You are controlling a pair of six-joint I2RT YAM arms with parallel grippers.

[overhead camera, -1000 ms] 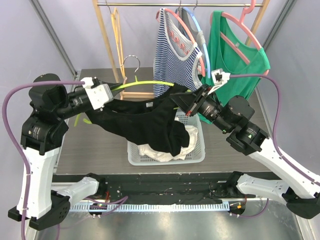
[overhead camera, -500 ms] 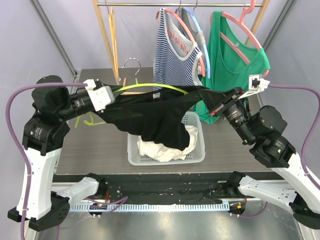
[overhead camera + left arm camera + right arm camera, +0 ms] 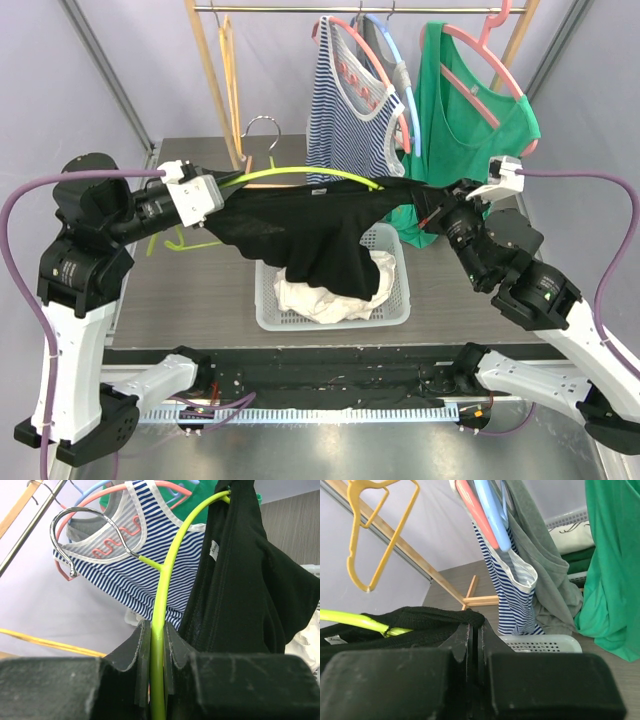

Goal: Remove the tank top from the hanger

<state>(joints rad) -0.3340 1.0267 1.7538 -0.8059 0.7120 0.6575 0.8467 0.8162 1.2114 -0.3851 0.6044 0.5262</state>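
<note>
Tank top (image 3: 300, 225), the black one, hangs stretched in the air between your two arms, above the white basket (image 3: 330, 322) that sits mid-table (image 3: 180, 300). On the left, your left gripper (image 3: 228, 186) has its jaws almost together, clamped on the lime-green hanger (image 3: 290, 172). Your left wrist view shows the gripper (image 3: 156, 630) with both pads pressed against the thin green rod, just below the fork where the chrome hook (image 3: 95, 527) branches off. In that view the black fabric (image 3: 240, 580) drapes down the right side of the rod, with a small white label showing at its edge. Toward the middle, the bulk of the garment sags down over a white cloth (image 3: 305, 298) lying in the basket. On the right, your right gripper (image 3: 428, 203) has its jaws fully closed, pinching the far end of the black fabric and drawing it out past the hanger's right tip. Your right wrist view shows the gripper (image 3: 474, 630) with a folded black edge (image 3: 440, 616) caught at the fingertips and the green hanger end (image 3: 355, 618) running into the cloth just left of them. Behind, a striped top (image 3: 345, 110) and a green top (image 3: 480, 120) hang on the rail.
</note>
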